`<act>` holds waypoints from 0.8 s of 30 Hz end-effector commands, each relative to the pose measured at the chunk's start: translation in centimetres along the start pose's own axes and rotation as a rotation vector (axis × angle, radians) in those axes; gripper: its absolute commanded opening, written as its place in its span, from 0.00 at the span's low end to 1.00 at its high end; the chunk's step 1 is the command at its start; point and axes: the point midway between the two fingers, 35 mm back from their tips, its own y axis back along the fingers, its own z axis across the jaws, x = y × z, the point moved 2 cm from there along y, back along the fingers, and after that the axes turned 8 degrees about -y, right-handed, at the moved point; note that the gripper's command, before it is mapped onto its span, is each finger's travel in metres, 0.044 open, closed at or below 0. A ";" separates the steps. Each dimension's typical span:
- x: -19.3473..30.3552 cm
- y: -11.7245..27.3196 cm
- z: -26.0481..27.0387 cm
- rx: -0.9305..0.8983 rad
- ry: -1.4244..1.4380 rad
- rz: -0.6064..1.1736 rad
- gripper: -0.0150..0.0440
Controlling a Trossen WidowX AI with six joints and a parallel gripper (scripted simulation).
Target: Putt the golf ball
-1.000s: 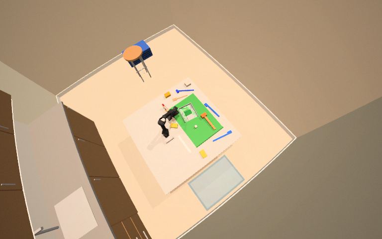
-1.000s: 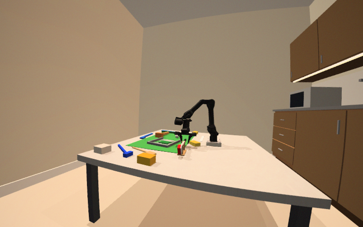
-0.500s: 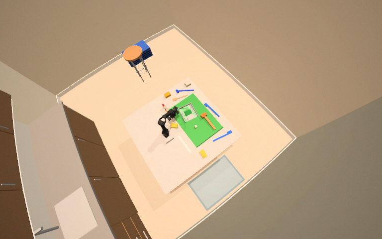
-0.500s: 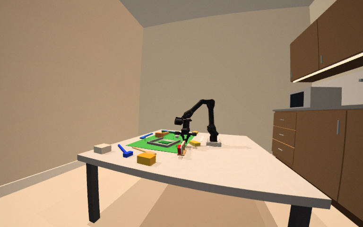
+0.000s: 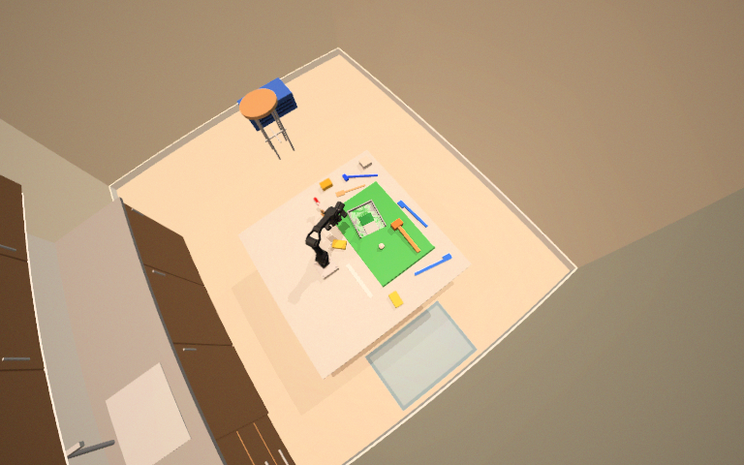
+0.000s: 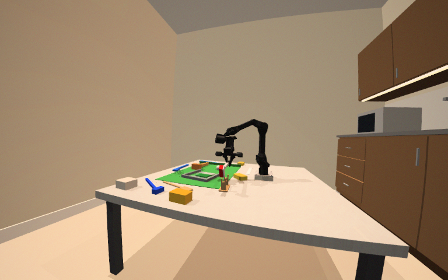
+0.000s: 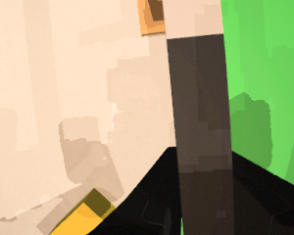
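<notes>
I have the gripper (image 6: 228, 162) clenched on the dark grip of the red putter (image 6: 221, 170), which hangs lifted above its wooden stand (image 6: 224, 184) at the mat's (image 6: 185, 178) near edge. Gripping high leaves the red head free to swing. The golf ball (image 5: 381, 245) sits on the mat, well apart.

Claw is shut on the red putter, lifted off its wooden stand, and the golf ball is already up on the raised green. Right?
Not quite. The claw is shut on the red putter, which hangs above the wooden stand, but the golf ball is not on the raised green. The top view shows it on the flat green mat, outside the grey frame.
</notes>
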 end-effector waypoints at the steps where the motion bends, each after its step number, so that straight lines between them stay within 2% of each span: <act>1: -0.6 2.2 0.3 0.007 0.005 -0.018 0.25; 6: -0.1 1.7 0.0 0.011 -0.015 -0.003 0.25; 24: 8.2 4.2 -3.4 0.098 -0.455 0.044 0.25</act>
